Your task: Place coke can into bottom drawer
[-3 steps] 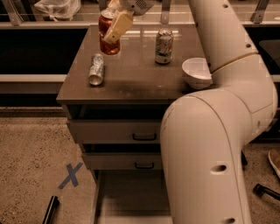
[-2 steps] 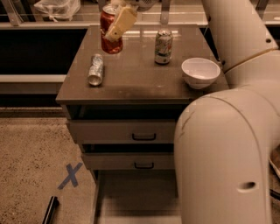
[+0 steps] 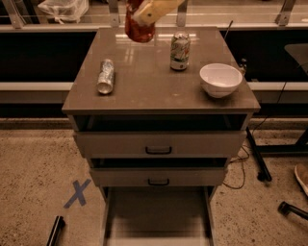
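Note:
My gripper (image 3: pixel 144 17) is at the top edge of the camera view, above the back of the cabinet top, shut on the red coke can (image 3: pixel 137 29), which hangs tilted in the air. Only the cream fingers (image 3: pixel 156 9) show; the arm is out of view. The bottom drawer (image 3: pixel 156 211) stands pulled open at the foot of the cabinet, a wide shallow tray with nothing on its floor, far below and nearer than the can.
On the cabinet top (image 3: pixel 144 81) a silver can (image 3: pixel 105 76) lies on its side at left, a pale white-green can (image 3: pixel 179 51) stands upright at back, a white bowl (image 3: pixel 220 79) sits at right. Two upper drawers (image 3: pixel 159 144) have black handles. A blue X (image 3: pixel 77 193) marks the floor.
The large white arm that filled the right of the view has moved out of it. The gripper with the coke can has risen to the top edge.

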Available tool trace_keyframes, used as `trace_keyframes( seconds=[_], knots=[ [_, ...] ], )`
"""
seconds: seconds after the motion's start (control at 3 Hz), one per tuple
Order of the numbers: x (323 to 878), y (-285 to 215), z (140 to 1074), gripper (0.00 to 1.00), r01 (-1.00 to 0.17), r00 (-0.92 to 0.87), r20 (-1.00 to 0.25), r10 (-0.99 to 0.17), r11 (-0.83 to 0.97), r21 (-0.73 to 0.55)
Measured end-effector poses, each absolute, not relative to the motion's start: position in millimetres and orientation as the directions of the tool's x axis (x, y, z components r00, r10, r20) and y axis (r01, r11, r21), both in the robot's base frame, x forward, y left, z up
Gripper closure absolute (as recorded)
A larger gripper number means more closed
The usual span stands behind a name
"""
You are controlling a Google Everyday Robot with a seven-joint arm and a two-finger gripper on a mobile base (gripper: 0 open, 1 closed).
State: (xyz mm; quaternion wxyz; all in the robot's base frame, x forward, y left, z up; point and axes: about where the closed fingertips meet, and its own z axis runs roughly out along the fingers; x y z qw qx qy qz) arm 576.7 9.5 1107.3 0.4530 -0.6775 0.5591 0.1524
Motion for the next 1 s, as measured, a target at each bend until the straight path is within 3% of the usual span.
trace_keyframes(
  seconds=[0.33,1.0],
  knots=[
    [557,-15,1102,1.00,-0.896,0.290,-0.699,-0.653,0.072,-0.439],
    [545,-5,1068,1.00,-0.912,0.259,-0.752,-0.607,0.103,-0.397]
  ],
)
